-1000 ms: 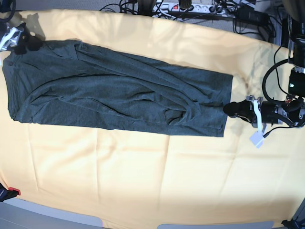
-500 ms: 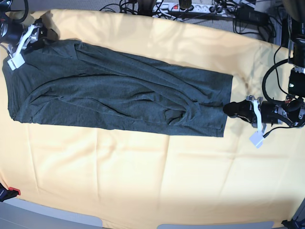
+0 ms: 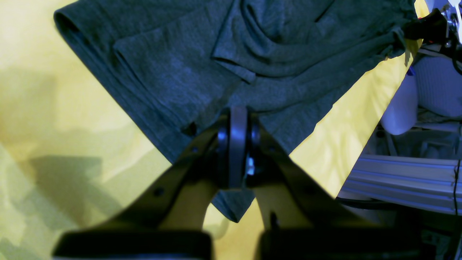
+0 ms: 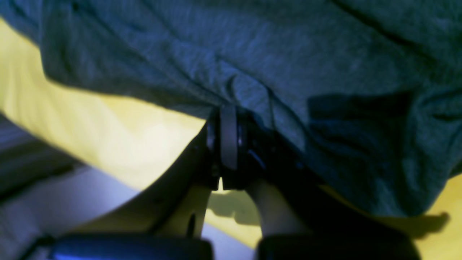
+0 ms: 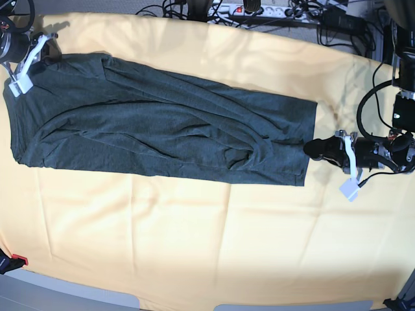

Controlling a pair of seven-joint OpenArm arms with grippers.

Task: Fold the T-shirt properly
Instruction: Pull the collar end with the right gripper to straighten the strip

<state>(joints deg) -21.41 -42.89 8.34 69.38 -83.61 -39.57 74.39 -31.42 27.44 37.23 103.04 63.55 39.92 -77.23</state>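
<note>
Grippers at both ends, and you've got the T-shirt [image 5: 162,126] stretched long across the yellow cloth [image 5: 194,246], its long axis running straight from one pincer to the other. Your left gripper [image 5: 316,149] is clenched on the hem edge at the base view's right, and your right gripper [image 5: 40,50] is pinched shut on the far end's top corner. Each arm owns its own end, so I'd judge any fold has to travel along that axis.

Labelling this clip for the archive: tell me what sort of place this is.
Probably a robotics lab bench, not a home. A yellow cloth covers the table, a power strip with tangled cables sits at its far edge, and two arm grippers, left and right, pinch the T-shirt ends.
</note>
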